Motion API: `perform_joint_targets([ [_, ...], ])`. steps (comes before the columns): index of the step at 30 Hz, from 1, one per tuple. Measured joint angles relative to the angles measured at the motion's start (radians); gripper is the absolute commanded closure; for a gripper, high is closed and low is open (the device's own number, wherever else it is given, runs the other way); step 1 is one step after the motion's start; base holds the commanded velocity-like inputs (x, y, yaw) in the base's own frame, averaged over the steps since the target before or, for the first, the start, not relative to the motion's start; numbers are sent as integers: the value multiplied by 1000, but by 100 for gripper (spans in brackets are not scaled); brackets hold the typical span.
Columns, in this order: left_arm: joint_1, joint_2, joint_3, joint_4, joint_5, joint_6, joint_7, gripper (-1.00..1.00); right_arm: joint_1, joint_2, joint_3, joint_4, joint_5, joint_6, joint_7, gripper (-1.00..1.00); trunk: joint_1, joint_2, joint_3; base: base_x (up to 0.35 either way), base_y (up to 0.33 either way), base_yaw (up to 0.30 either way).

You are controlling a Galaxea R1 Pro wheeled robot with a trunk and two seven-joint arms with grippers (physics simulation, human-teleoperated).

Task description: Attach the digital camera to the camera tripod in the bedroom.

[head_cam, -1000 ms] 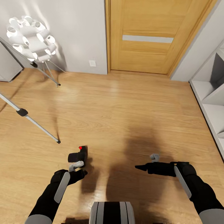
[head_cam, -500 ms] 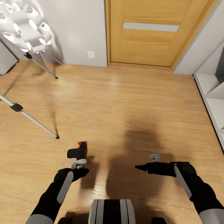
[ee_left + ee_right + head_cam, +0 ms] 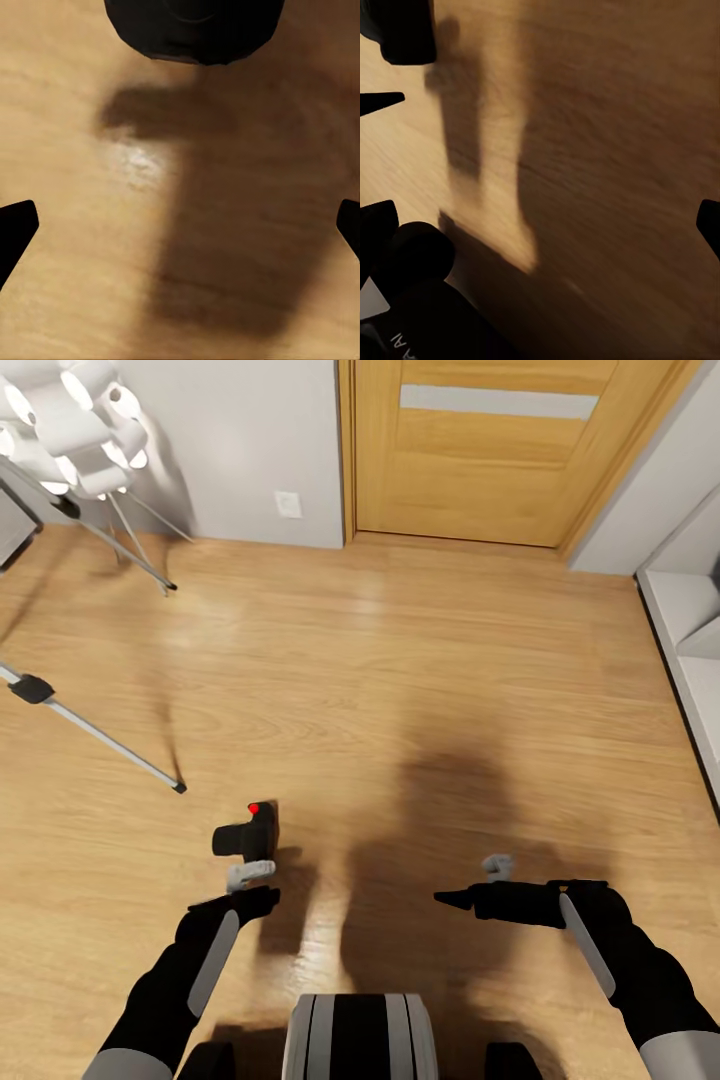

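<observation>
Left tool open and empty, close to the digital camera, above the wood floor, red dot up. Right tool carries nothing; open or closed, cannot tell. Camera tripod: 1 silver leg angling to the floor, far left. White lamp and oak door beyond.

The digital camera — small, black, boxy, red dot on top — sits above the wood floor. The camera tripod shows one silver leg — black joint, black foot — slanting nearby.
</observation>
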Motion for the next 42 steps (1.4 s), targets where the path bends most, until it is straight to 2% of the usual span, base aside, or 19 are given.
perform_joint_targets([
  [6, 0, -2, -1, 0, -45, -81, 0, -100, 0, 0, 0, 0, 0, 0, 0, -100, 3, -1, -23, 0, 0, 0],
  [15, 0, -5, -6, 7, -128, -127, 1, -100, 0, 0, 0, 1, 0, -1, 0, -100, 7, -4, -58, 0, 0, 0],
  [18, 0, -5, -15, 4, -135, -129, 2, -100, 0, 0, 0, 1, 0, 0, 0, -100, 8, -4, -66, 0, 0, 0],
  [19, 0, -5, -35, 1, -140, -129, 4, -100, 0, 0, 0, 1, 0, 0, 0, -100, 8, -4, -66, 0, 0, 0],
  [20, 0, -5, -38, 0, -141, -129, 4, -100, 0, 0, 0, 1, 0, 0, 0, -100, 8, -4, -66, 0, 0, 0],
  [32, 0, -6, -50, -5, -143, -129, 5, -100, 0, 0, 0, 0, 0, -1, 0, -100, 8, -4, -66, 0, 0, 0],
  [36, 0, -5, -67, -47, -144, -130, 6, -100, 0, 0, 0, 0, 0, -1, 0, -100, 8, -4, -66, 0, 0, 0],
  [42, 0, -3, -74, -64, -145, -131, 4, -100, 0, 0, 0, 0, 0, -1, 0, -100, 8, -4, -66, 0, 0, 0],
])
